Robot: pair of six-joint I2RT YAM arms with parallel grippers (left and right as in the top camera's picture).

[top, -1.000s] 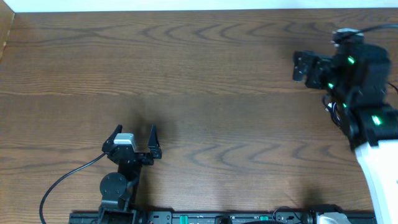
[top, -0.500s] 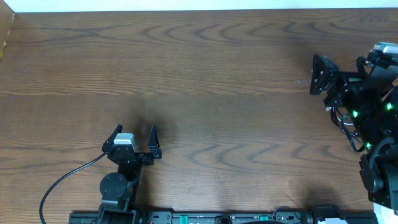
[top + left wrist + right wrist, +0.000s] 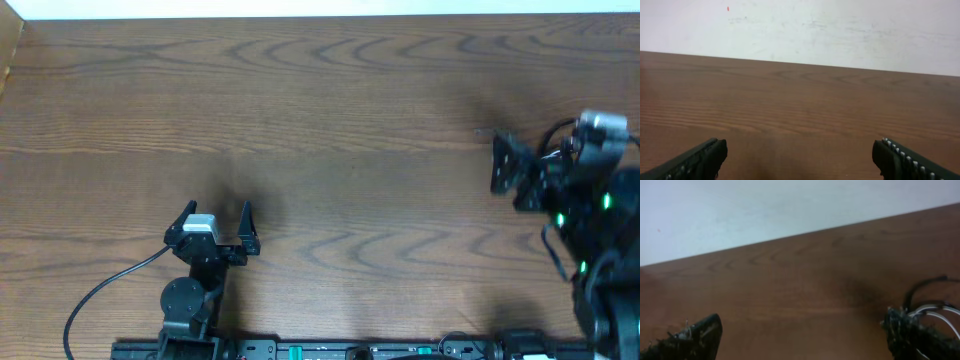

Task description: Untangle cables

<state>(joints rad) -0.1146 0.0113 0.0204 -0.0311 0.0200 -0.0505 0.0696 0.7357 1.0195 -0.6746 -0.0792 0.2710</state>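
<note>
My left gripper (image 3: 218, 212) (image 3: 800, 155) is open and empty, low over the bare wooden table (image 3: 350, 120) at the front left. My right gripper (image 3: 508, 168) (image 3: 802, 335) is open near the table's right side, pointing left, with nothing between its fingers. Thin black and white cords (image 3: 932, 307) show at the right edge of the right wrist view, beside and behind the right finger; I cannot tell if they touch it. In the overhead view the cables are partly hidden by the right arm.
A thick black wire (image 3: 100, 290) loops from the left arm's gripper toward the front left edge. A pale wall (image 3: 840, 30) stands beyond the table's far edge. The right arm's body (image 3: 600, 260) covers the front right corner.
The right arm has swung from the far right toward the front, and its gripper has moved nearer along the right side. The left arm has not moved.
</note>
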